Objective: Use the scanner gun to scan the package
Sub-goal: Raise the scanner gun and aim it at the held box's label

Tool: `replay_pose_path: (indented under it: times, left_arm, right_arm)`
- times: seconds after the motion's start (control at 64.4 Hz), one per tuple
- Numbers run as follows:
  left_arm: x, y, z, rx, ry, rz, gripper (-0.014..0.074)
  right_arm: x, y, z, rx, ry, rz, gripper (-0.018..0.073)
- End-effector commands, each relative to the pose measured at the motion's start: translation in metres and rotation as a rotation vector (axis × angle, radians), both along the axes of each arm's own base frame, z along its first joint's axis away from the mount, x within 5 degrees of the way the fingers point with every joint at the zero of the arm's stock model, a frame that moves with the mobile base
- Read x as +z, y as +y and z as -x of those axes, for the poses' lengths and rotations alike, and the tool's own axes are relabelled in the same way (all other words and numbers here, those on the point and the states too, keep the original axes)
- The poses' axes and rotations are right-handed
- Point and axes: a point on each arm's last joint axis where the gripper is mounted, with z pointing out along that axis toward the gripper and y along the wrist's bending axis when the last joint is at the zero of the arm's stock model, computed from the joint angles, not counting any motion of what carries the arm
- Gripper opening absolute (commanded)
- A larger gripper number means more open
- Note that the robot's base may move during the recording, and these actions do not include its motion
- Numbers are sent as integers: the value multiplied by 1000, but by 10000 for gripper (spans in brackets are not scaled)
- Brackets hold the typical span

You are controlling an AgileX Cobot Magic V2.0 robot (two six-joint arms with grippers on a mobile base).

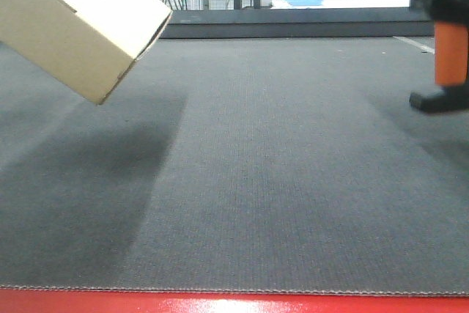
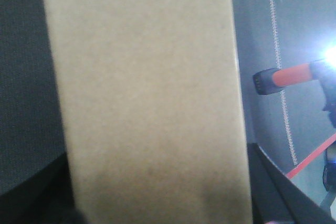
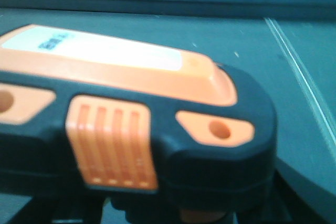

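1. Front view: the package (image 1: 73, 20) hangs tilted above the mat (image 1: 256, 181) at left, with the scanner gun (image 1: 448, 64) well apart at right. No label shows, so a scan could miss.
2. Left wrist view: the left gripper (image 2: 157, 205) presses dark fingers (image 2: 273, 192) against both sides of the package. A shallow hold could let it slip.
3. Right wrist view: the scanner gun's head fills the frame. The right gripper's fingers are hidden, so its hold cannot be told.

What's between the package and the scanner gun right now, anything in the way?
Nothing. In the front view, only bare grey mat stretches between the raised package and the scanner gun.
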Motion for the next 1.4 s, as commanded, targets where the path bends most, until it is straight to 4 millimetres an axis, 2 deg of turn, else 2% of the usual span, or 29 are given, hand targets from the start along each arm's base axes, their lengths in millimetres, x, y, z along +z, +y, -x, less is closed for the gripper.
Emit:
replay_pose_path:
  times: [0.0,0.171,0.295,0.574,0.9,1.04,1.381]
  left_arm:
    - [5,-1,2,3,-17,24,-111]
    - [5,-1,2,3,-17,24,-111]
    - [5,-1,2,2,-15,17,-111]
    - [5,0,2,1,-15,12,-111]
    - [2,-2,3,-13,-1,-29,-111]
    - [0,-16,4,-54,9,-50,-111]
    - [9,-47,5,-101,5,83,-111]
  right_arm:
    - [32,4,-3,61,-61,76,-154]
    - [60,12,-11,144,-55,174,-154]
    - [78,14,-14,176,-113,263,-154]
    - [97,19,-16,225,-297,434,-154]
    - [103,20,-15,222,-368,454,-154]
    - [105,21,-16,220,-396,449,-154]
    - [97,24,-31,226,-372,452,-154]
